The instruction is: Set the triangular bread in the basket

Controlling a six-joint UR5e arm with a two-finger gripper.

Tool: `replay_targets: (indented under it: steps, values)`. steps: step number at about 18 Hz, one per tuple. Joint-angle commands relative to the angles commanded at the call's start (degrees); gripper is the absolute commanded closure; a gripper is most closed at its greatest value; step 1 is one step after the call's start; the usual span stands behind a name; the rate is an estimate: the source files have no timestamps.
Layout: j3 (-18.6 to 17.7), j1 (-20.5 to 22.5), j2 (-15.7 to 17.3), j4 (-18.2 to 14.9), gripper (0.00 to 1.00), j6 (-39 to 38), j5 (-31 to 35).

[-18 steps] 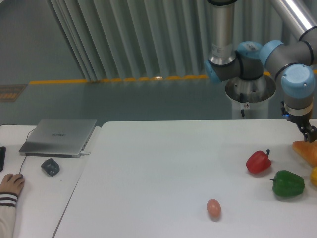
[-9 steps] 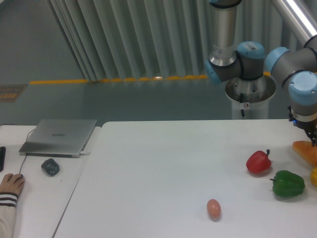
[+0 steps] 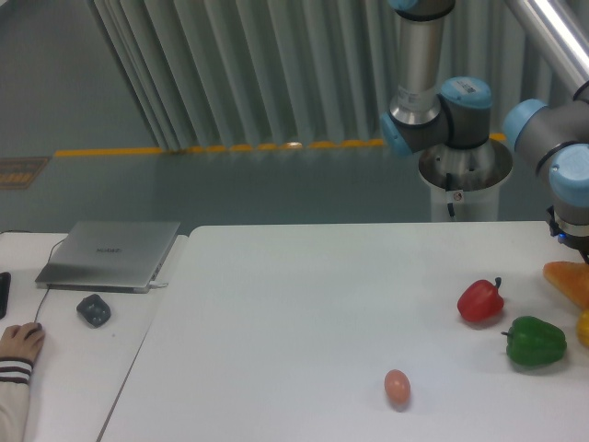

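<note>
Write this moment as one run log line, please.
phase: approach | hand: at right edge, above bread, state unseen | basket: not visible

Even, soft overhead light, faint shadows under the vegetables on the white table, slightly grainy.

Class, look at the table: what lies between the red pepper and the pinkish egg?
Nothing. In the camera view, the stretch of white table between the red pepper and the egg is bare.
</note>
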Motion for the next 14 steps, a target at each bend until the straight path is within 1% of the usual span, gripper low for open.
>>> replay_targets:
  steps: [3, 5, 7, 9, 11, 13, 14]
  values:
    - [0.0, 0.0, -0.4, 0.2, 0.04, 0.0, 0.0]
    - [0.0, 0.0, -0.6, 0.2, 0.07, 0.0, 0.0]
    - [-0.1, -0.1, -0.7, 0.2, 0.07, 0.0, 0.0]
    - [-0.1, -0.1, -0.8, 0.2, 0.13, 0.0, 0.0]
    - [-0.1, 0.0, -0.8, 0.2, 0.24, 0.0, 0.0]
    - [-0.1, -0.1, -0.8, 0.3, 0.26, 0.0, 0.0]
    - [-0.1, -0.1, -0.9, 0.3, 0.30, -0.2, -0.1]
